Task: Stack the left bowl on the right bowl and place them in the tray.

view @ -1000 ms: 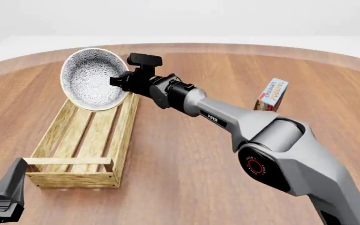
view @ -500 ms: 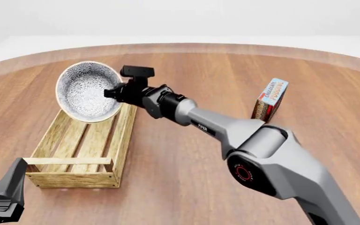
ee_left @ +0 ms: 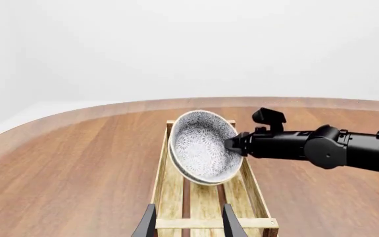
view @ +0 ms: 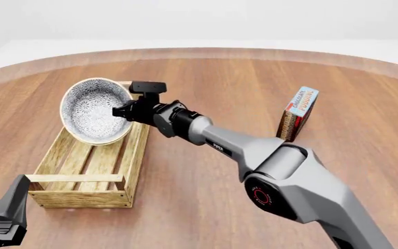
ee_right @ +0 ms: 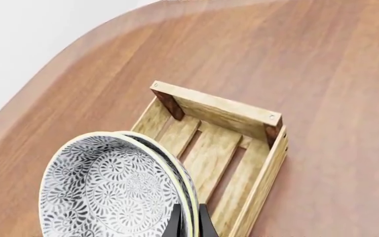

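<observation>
Two patterned grey-and-white bowls (view: pixel 91 111), nested one in the other, hang tilted on edge over the far half of the tray (view: pixel 60 155), a long slatted wooden crate. My right gripper (view: pixel 123 111) is shut on their rim from the right. The right wrist view shows both rims (ee_right: pixel 110 192) pinched between the fingers (ee_right: pixel 178 222), with the tray's far end (ee_right: pixel 242 116) beyond. The left wrist view shows the bowls (ee_left: pixel 201 148) above the tray (ee_left: pixel 170 197). My left gripper (ee_left: pixel 188 226) is open and empty, at the tray's near end.
A small upright blue-and-red box (view: pixel 299 113) stands on the wooden table to the right of the right arm. Part of the left arm (view: pixel 6 212) sits at the near left corner, just beside the tray's near rail (view: pixel 74 178).
The right arm has carried the stacked bowls down and a little left, closer to the tray's slats. The left arm has not moved.
</observation>
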`<state>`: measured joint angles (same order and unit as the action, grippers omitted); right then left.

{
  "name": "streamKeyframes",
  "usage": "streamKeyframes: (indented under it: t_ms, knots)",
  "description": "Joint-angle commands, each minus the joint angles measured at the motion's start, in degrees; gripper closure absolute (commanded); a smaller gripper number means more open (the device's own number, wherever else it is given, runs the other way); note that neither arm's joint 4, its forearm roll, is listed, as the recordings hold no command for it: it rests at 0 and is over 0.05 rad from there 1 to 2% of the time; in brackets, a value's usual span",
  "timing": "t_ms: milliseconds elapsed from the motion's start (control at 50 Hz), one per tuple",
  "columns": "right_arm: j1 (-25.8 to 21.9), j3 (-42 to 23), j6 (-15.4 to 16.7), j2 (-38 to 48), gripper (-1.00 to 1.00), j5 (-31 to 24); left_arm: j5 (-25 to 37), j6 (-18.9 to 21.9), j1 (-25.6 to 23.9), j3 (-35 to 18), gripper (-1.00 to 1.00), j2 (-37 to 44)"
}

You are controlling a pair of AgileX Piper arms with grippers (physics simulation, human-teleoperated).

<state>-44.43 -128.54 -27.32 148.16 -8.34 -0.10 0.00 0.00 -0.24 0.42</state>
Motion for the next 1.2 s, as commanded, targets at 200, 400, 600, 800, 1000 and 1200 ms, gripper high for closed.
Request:
streamKeyframes:
  t_ms: [200,400,600,800,1000,1200]
  knots:
    - [-0.5,-1.7,0.2,0.9,1.0,-0.8,0.0,0.0,0.0,0.0,-1.0,0.0]
    - [-0.4,-2.4,0.4,1.7,1.0,-1.4,0.0,0.0,0.0,0.0,-1.0,0.0]
    - [-0.3,-2.6,0.5,2.2,1.0,-1.8,0.0,0.0,0.0,0.0,-1.0,0.0]
    - [-0.2,-3.2,0.7,2.9,1.0,-2.2,0.0,0.0,0.0,0.0,-1.0,0.0]
    - [0.5,-3.2,0.8,2.7,-1.0,-2.4,0.0,0.0,0.0,0.0,-1.0,0.0]
    - [0.4,-3.1,0.7,2.5,-1.0,-2.3,0.0,0.0,0.0,0.0,-1.0,0.0]
